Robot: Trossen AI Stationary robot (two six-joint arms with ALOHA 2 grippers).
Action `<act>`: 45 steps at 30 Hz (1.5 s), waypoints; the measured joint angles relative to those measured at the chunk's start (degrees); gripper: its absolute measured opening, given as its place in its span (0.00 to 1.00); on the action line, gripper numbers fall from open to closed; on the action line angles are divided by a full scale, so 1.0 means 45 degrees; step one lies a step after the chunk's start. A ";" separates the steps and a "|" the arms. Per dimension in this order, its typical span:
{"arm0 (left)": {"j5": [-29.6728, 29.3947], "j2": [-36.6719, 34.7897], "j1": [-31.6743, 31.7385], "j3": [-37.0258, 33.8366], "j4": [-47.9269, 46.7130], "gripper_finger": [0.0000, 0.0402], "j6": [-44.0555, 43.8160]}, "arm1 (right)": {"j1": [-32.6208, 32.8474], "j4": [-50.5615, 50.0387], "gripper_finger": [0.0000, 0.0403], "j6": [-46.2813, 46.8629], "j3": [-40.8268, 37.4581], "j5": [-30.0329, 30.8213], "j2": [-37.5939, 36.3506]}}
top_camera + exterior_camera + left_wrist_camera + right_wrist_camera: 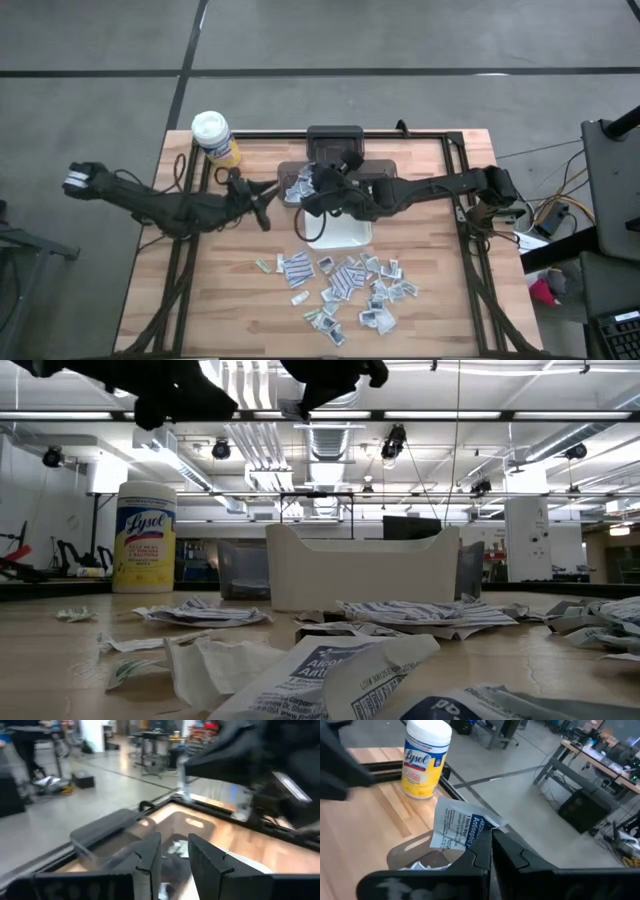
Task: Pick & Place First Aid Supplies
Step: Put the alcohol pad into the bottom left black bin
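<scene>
"Antiseptic" packet (461, 830), "Lysol" canister (426, 759)

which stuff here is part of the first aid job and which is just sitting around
Part of the job:
- loose packets on the table
- packet pinched in the right gripper above the tray
- tray, some packets already in it
- left gripper, part open, also near the tray

Just lying about:
- Lysol canister
- cables off the table's edge
</scene>
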 joint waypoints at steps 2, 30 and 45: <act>0.0541 0.0208 0.0575 0.0037 -0.0044 0.23 -0.0390 | -0.0042 0.0039 0.02 -0.0219 0.0000 -0.0233 0.0000; 0.3859 0.2815 0.3126 0.1980 0.1170 0.41 -0.0026 | -0.0557 0.0275 0.02 -0.1596 -0.0058 -0.0630 0.0000; 0.6005 0.2826 0.4261 0.1989 0.1322 0.39 -0.0813 | -0.0542 0.0320 0.02 -0.1490 -0.0073 -0.0751 0.0000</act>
